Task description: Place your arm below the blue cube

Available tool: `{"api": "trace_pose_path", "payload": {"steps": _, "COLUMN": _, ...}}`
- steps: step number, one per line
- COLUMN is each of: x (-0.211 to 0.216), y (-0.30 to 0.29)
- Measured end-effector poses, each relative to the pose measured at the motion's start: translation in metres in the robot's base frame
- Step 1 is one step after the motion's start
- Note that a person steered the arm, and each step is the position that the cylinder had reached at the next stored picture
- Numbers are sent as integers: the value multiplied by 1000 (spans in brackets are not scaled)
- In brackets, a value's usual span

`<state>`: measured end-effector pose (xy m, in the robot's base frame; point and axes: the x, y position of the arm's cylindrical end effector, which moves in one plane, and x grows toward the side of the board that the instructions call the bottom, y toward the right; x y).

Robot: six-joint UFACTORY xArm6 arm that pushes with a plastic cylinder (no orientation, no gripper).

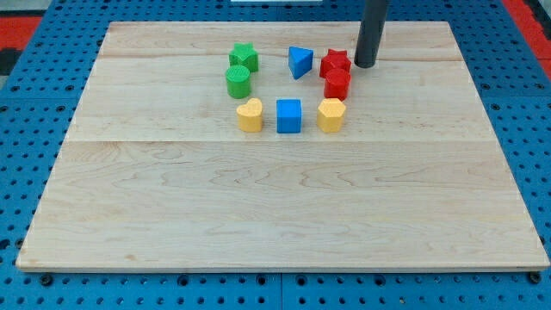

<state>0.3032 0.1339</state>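
Cube, blue cube (289, 115), sits square-on toward the board's (275, 215) top edge, no long axis; my tip (365, 65), a bare rod, stands nearer that edge, rightward.

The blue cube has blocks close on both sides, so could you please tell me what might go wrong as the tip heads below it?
My tip sits right of the red star, above the blue cube. A straight path could shove the red block or the yellow block. Approaching too closely from below could nudge the cube itself.
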Motion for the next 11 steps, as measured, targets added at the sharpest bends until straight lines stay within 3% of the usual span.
{"api": "trace_pose_path", "payload": {"steps": 2, "x": 29, "y": 8}}
{"api": "trace_pose_path", "payload": {"steps": 4, "x": 120, "y": 23}}
{"api": "trace_pose_path", "payload": {"steps": 5, "x": 154, "y": -32}}
{"api": "trace_pose_path", "payload": {"steps": 7, "x": 127, "y": -120}}
{"api": "trace_pose_path", "payload": {"steps": 11, "x": 140, "y": -147}}
